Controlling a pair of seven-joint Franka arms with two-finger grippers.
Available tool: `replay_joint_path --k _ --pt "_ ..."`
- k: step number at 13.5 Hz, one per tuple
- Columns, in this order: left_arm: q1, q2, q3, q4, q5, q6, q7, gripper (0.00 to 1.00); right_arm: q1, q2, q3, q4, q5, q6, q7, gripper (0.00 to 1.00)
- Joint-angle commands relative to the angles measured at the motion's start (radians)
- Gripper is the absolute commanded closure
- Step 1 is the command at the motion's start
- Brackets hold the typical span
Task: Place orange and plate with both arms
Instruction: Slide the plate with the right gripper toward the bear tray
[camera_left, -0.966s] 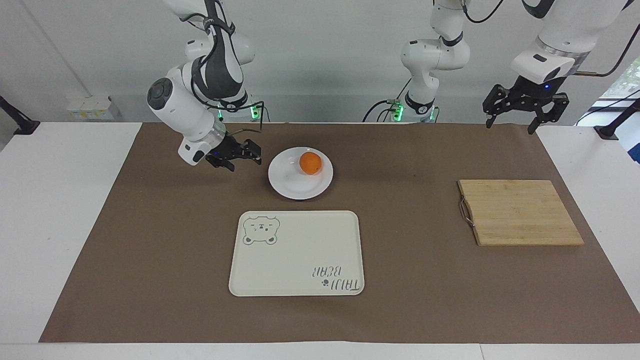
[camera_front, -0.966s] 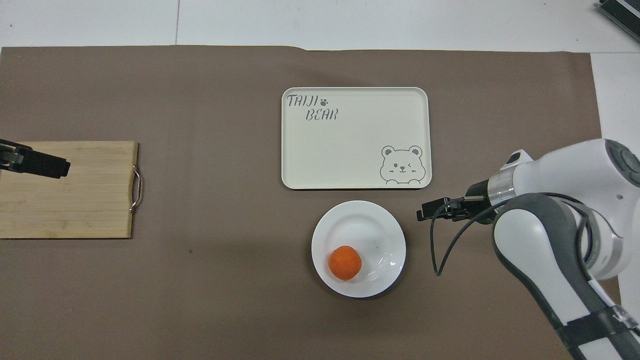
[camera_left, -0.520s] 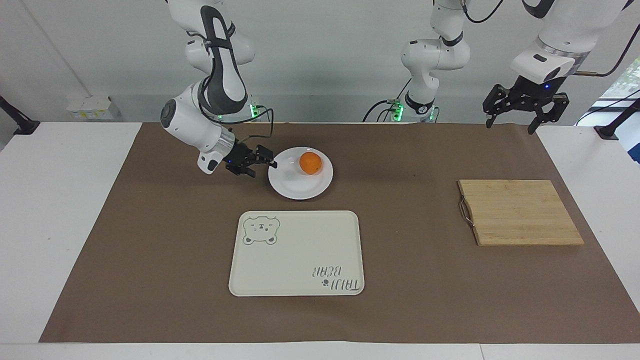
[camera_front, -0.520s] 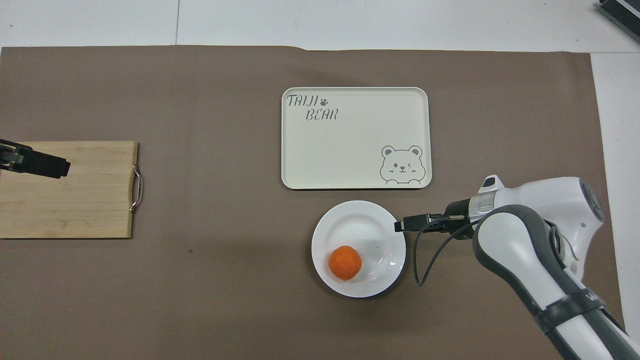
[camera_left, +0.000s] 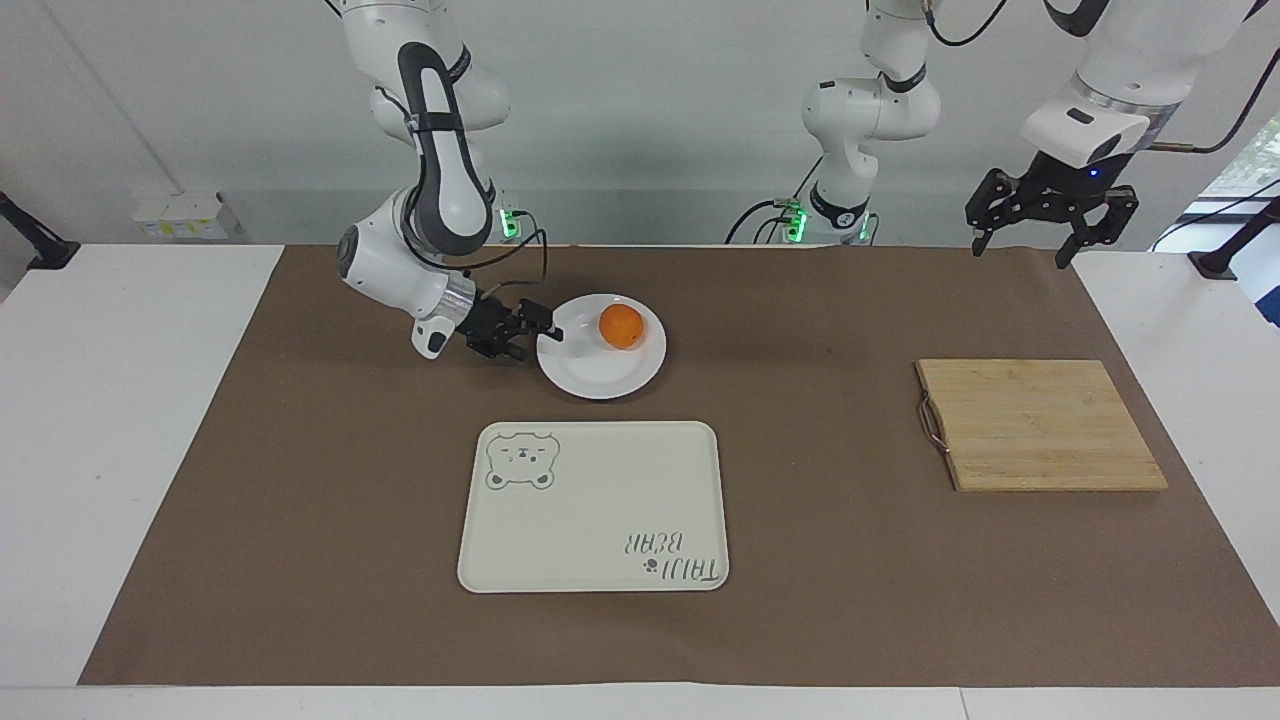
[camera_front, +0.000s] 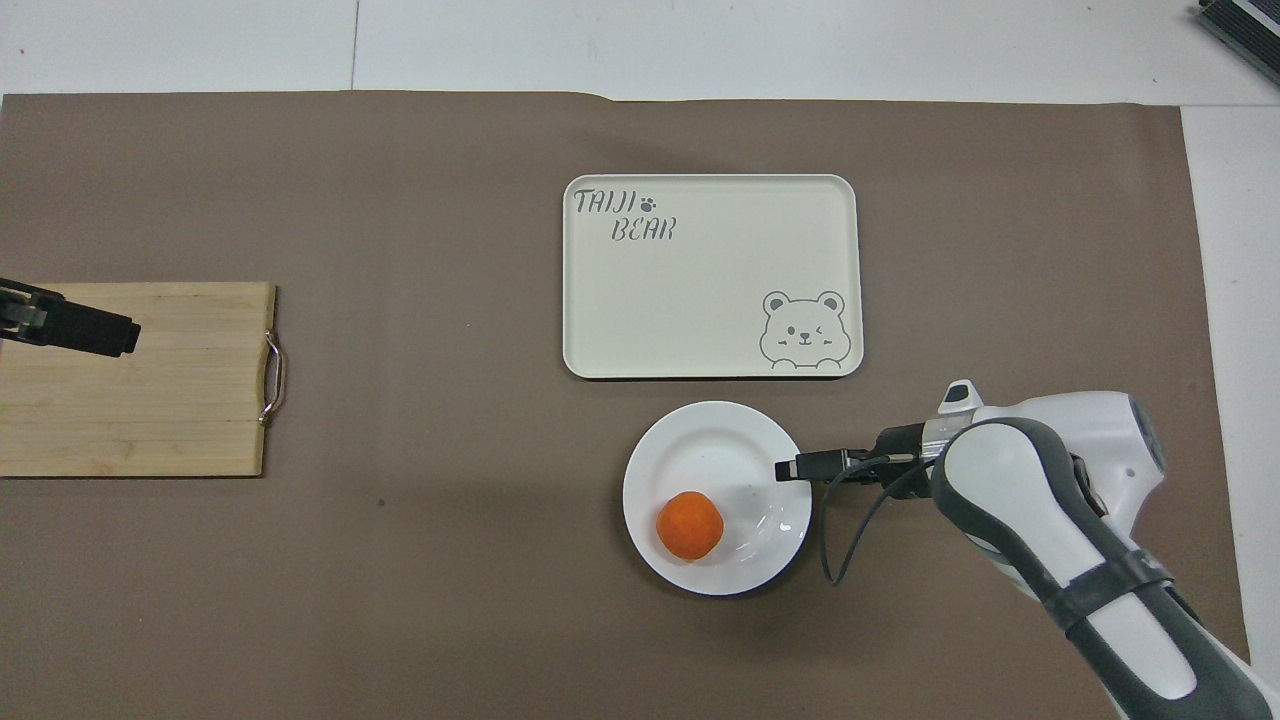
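The orange (camera_left: 621, 326) lies in the white plate (camera_left: 600, 378), on the part nearer the robots; both also show in the overhead view, the orange (camera_front: 689, 525) and the plate (camera_front: 715, 440). My right gripper (camera_left: 541, 334) is low at the plate's rim on the side toward the right arm's end of the table. It is open, with one finger over the rim, and it shows in the overhead view (camera_front: 792, 467) too. My left gripper (camera_left: 1045, 240) waits open, raised over the cutting board's outer end (camera_front: 125, 335).
A cream bear tray (camera_left: 600, 500) lies just farther from the robots than the plate. A wooden cutting board (camera_left: 1035, 425) with a metal handle lies toward the left arm's end. A brown mat covers the table.
My right gripper has moved down and sideways from beside the plate to its rim. The plate, the orange and the left arm have not moved.
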Motion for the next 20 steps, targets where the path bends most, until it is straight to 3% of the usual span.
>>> replay_joint_path --k 1,6,7,9,10,11,14,20 --pt "0.013 0.008 -0.007 0.026 0.008 -0.023 0.005 0.0 0.03 -0.003 0.002 -0.042 0.084 0.047 -0.041 0.0" --pt "0.013 0.008 -0.007 0.026 0.008 -0.023 0.005 0.0 0.066 -0.007 0.001 -0.063 0.114 0.078 -0.037 0.0" --pt "0.013 0.008 -0.008 0.026 0.008 -0.023 0.005 0.0 0.066 -0.009 0.001 -0.063 0.114 0.081 -0.04 0.06" --pt "0.013 0.008 -0.008 0.026 0.008 -0.023 0.005 0.0 0.066 -0.007 -0.001 -0.065 0.114 0.084 -0.034 0.69" --pt "0.013 0.008 -0.007 0.026 0.008 -0.023 0.005 0.0 0.066 -0.006 -0.002 -0.065 0.112 0.085 -0.038 0.85" --pt "0.013 0.008 -0.008 0.026 0.008 -0.023 0.005 0.0 0.066 -0.006 -0.002 -0.065 0.101 0.085 -0.041 0.92" --pt "0.013 0.008 -0.007 0.026 0.008 -0.023 0.005 0.0 0.052 0.002 -0.002 -0.06 0.065 0.084 -0.058 1.0" --pt "0.013 0.008 -0.008 0.026 0.008 -0.023 0.005 0.0 0.041 0.03 -0.004 -0.005 0.048 0.055 -0.072 1.0"
